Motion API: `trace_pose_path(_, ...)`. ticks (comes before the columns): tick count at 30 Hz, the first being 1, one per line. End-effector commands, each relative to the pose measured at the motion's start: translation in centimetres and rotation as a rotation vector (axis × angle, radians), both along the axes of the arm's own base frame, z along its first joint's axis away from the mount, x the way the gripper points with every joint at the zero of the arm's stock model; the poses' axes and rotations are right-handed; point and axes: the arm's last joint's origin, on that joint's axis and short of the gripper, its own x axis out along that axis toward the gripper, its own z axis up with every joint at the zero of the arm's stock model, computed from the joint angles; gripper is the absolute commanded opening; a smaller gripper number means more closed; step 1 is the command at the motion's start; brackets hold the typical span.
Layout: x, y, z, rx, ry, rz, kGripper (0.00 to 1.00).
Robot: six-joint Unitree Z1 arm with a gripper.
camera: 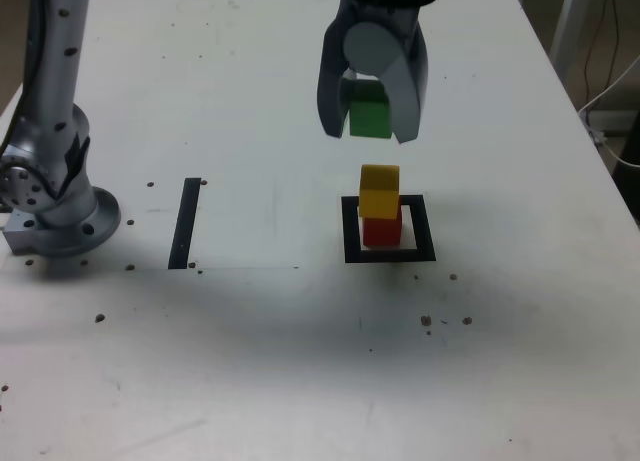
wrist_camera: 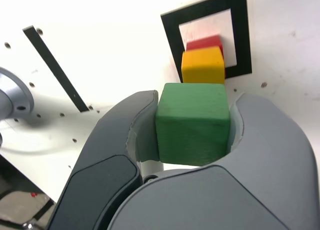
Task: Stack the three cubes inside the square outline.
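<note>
Above the square outline [camera: 424, 228], yellow cube [camera: 380, 191] sits on red [camera: 382, 229] as base; my fingers [camera: 369, 138] grip green [camera: 370, 111] by opposite sides, presumably to cap them.

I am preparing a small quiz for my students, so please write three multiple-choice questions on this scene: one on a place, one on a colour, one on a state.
1. Where is the red block?
A) Inside the square outline
B) On the black strip
C) Beside the robot's base

2. What colour is the block directly on the red one?
A) Green
B) Yellow
C) Blue

3. What is the state of the green block?
A) Lying on the table
B) Held by the gripper
C) Resting on the black strip

Key:
1 A: the red block sits within the square outline.
2 B: the yellow block rests on it.
3 B: the gripper has the green block between its fingers.
</note>
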Motion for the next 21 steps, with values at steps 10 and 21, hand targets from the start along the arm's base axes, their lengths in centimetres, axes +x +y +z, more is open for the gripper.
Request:
trace_pose_path(10, 1.6, -0.6, -2.8, -0.013, 0.090, 0.028, 0.17)
trace_pose_path(21, 2.4, -0.7, -4.1, -0.019, 0.115, 0.029, 0.17)
